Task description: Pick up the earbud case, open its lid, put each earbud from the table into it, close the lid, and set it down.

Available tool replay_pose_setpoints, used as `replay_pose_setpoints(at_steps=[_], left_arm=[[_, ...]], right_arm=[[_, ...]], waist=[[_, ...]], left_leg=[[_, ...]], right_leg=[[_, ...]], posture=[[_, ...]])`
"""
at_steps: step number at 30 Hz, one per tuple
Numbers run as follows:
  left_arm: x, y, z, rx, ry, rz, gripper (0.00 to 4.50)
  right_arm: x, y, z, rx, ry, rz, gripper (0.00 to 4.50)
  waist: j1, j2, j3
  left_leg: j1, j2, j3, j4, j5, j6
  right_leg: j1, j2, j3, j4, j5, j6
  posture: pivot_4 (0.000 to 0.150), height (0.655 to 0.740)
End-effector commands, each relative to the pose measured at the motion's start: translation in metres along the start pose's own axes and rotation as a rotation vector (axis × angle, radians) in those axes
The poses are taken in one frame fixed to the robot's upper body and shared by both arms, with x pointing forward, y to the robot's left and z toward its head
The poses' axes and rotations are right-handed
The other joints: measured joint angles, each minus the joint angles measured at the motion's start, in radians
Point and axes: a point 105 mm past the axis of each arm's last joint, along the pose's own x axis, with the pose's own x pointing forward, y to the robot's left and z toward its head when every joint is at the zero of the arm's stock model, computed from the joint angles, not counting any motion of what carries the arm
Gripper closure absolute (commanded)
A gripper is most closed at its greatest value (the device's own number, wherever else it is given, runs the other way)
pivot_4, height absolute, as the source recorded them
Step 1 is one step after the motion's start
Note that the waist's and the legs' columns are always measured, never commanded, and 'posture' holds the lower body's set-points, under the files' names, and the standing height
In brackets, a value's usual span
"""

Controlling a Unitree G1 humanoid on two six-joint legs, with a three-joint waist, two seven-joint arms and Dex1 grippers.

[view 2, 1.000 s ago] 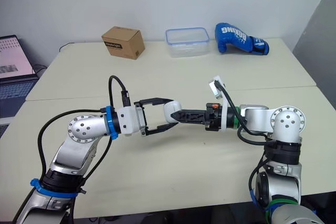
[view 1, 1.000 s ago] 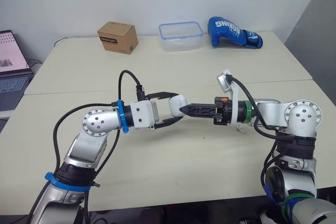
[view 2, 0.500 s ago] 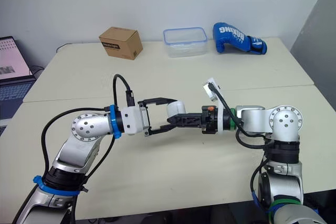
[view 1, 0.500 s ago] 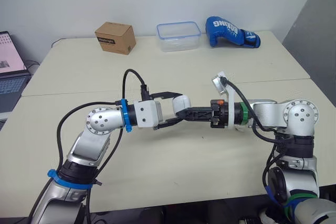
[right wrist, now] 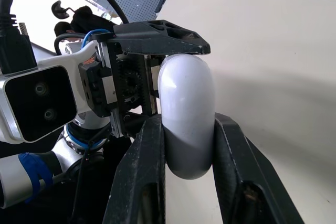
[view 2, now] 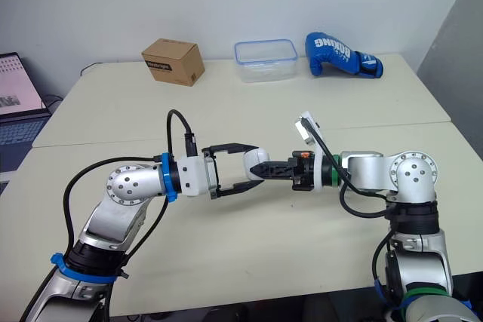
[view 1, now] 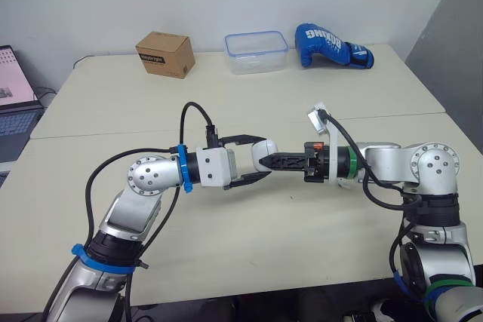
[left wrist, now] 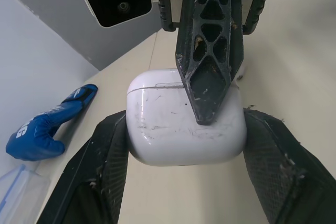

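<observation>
We logged earbud case (left wrist: 157,129) white, finely scuffed | left gripper (left wrist: 186,120) and right gripper (right wrist: 187,121) black-fingered, the right one's fingers lattice-patterned | boxing glove (view 1: 334,44) blue, white lettering | cardboard box (view 1: 164,53) brown, dark label | container (view 1: 256,50) clear, blue rim | table (view 1: 302,103) cream | laptop (view 1: 13,88) screen pinkish-white.

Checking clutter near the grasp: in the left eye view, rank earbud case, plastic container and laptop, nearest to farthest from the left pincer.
1. earbud case, held in the left pincer.
2. plastic container, far back, centre.
3. laptop, far left.
</observation>
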Motion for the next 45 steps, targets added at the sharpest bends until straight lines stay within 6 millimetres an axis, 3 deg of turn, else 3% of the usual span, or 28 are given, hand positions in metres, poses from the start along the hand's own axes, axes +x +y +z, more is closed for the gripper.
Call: replay_pose_setpoints(at_steps=[1,7,9,13,17,21,26,31,38,41,44,45], left_arm=[[0.000,0.001,0.009,0.044,-0.025,0.002,1.75],[0.001,-0.003,0.007,-0.001,-0.022,-0.036,1.75],[0.002,-0.005,0.007,-0.040,-0.019,-0.056,1.01],[0.002,-0.006,0.008,-0.121,-0.010,-0.083,0.04],[-0.005,-0.004,0.007,-0.215,0.001,-0.059,0.04],[-0.023,-0.007,-0.001,-0.457,0.085,-0.088,0.04],[-0.045,-0.011,-0.014,-0.619,0.226,-0.142,0.04],[-0.045,-0.004,-0.021,-0.668,0.341,-0.145,0.04],[-0.032,0.001,-0.008,-0.729,0.276,-0.242,0.04],[-0.030,0.003,-0.007,-0.719,0.277,-0.270,0.60],[-0.027,-0.001,-0.008,-0.689,0.297,-0.314,1.48],[-0.025,-0.003,-0.007,-0.682,0.300,-0.330,1.48]], right_arm=[[0.002,0.017,0.000,-0.015,-0.003,0.082,3.73],[0.002,0.019,-0.002,-0.006,0.001,0.081,3.73],[0.003,0.019,-0.003,-0.004,0.003,0.077,3.73],[0.004,0.019,-0.003,-0.012,0.005,0.069,3.73],[0.003,0.016,-0.004,-0.052,0.025,0.030,3.73],[0.002,0.010,-0.016,-0.182,0.117,-0.054,3.73],[0.000,0.005,-0.019,-0.361,0.182,-0.129,3.73],[0.003,0.003,-0.019,-0.522,0.243,-0.160,3.73],[0.011,-0.002,-0.021,-0.775,0.343,-0.219,3.73],[0.015,-0.001,-0.017,-0.826,0.350,-0.222,3.73],[0.018,-0.001,-0.014,-0.859,0.357,-0.222,3.73],[0.019,0.000,-0.013,-0.870,0.361,-0.220,3.73]], waist=[[0.000,0.000,0.000],[0.000,0.000,0.000],[0.000,0.000,0.000],[0.000,0.000,0.000],[0.000,0.000,0.000],[-0.002,0.000,0.000],[-0.003,0.001,0.001],[0.000,0.000,0.001],[-0.001,0.000,0.001],[-0.001,0.000,0.001],[-0.001,0.000,0.001],[-0.001,0.000,0.001]], left_leg=[[0.000,0.000,0.000,0.000,0.000,0.000],[0.000,0.000,0.000,0.000,0.000,0.000],[0.000,0.000,0.000,0.000,0.000,0.000],[0.000,0.000,0.000,0.000,0.000,0.000],[0.000,0.000,0.000,0.000,0.000,0.000],[0.000,0.001,0.000,0.000,-0.001,0.002],[0.000,0.001,0.000,0.000,-0.002,0.004],[0.000,0.001,-0.001,0.000,-0.002,0.003],[-0.001,0.001,0.000,-0.001,0.000,0.000],[-0.001,0.001,0.000,0.000,0.000,0.000],[-0.001,0.001,0.000,-0.001,0.000,0.000],[-0.001,0.001,0.000,-0.001,0.000,0.000]], right_leg=[[0.000,0.000,0.000,0.000,0.000,0.000],[0.000,0.000,0.000,0.000,0.000,0.000],[0.000,0.000,0.000,0.000,0.000,0.000],[0.000,0.000,0.000,0.000,0.000,0.000],[0.000,0.000,0.000,0.000,0.000,0.000],[0.000,0.001,0.000,0.000,0.000,0.000],[-0.001,0.002,0.000,0.000,0.000,0.001],[0.000,0.002,-0.001,0.000,0.000,0.001],[-0.001,0.001,-0.001,0.000,0.000,0.001],[-0.001,0.001,0.000,0.000,0.000,0.001],[-0.002,0.001,0.000,0.000,0.000,0.001],[-0.002,0.001,0.000,0.000,0.000,0.001]], posture=[[0.150,0.7307],[0.150,0.7307],[0.150,0.7307],[0.150,0.7307],[0.150,0.7307],[0.150,0.7307],[0.150,0.7307],[0.150,0.7307],[0.150,0.7307],[0.150,0.7307],[0.150,0.7307],[0.150,0.7307]])
